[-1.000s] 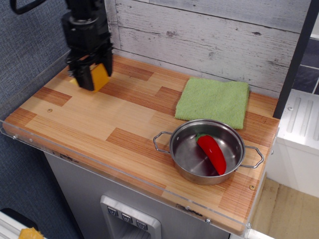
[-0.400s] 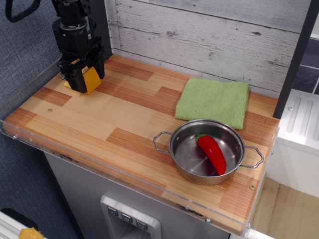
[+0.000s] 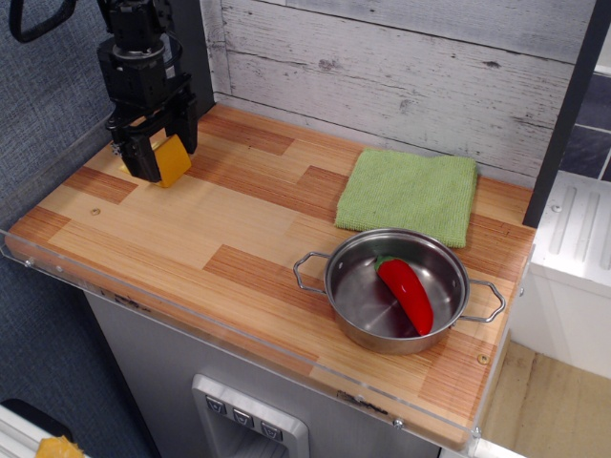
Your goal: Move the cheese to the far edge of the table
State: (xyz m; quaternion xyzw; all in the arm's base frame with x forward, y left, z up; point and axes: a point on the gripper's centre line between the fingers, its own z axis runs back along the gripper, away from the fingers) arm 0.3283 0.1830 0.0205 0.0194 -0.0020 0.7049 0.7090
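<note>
1. Where the black fingers [image 3: 145, 157] come down, jaws stand one on each side of the cheese [image 3: 172, 159], clamped on it or very nearly so; contact line too small to tell for sure.
2. Gripper [image 3: 162, 153] hangs vertical at far-left corner of the table [image 3: 191, 229], arm body black, rising out of frame at top.
3. Cheese: orange face toward camera, pale yellow sliver showing at left behind the near finger. Bottom edge at or just above the wood; can't tell which.
4. Cheese sits near the table's left end, close to the whitewashed plank wall [image 3: 401, 67] at back.
5. Green cloth [image 3: 409, 194] lies flat toward back-right, well apart from gripper.
6. Steel pot [image 3: 396, 289] w/ two loop handles stands front-right, just beside the cloth's near edge.
7. Red pepper [image 3: 405, 293] lies inside pot, leaning on the right part of the bowl, stem end toward back.
8. Clear acrylic rim [image 3: 191, 320] runs along the near edge; grey base below.
</note>
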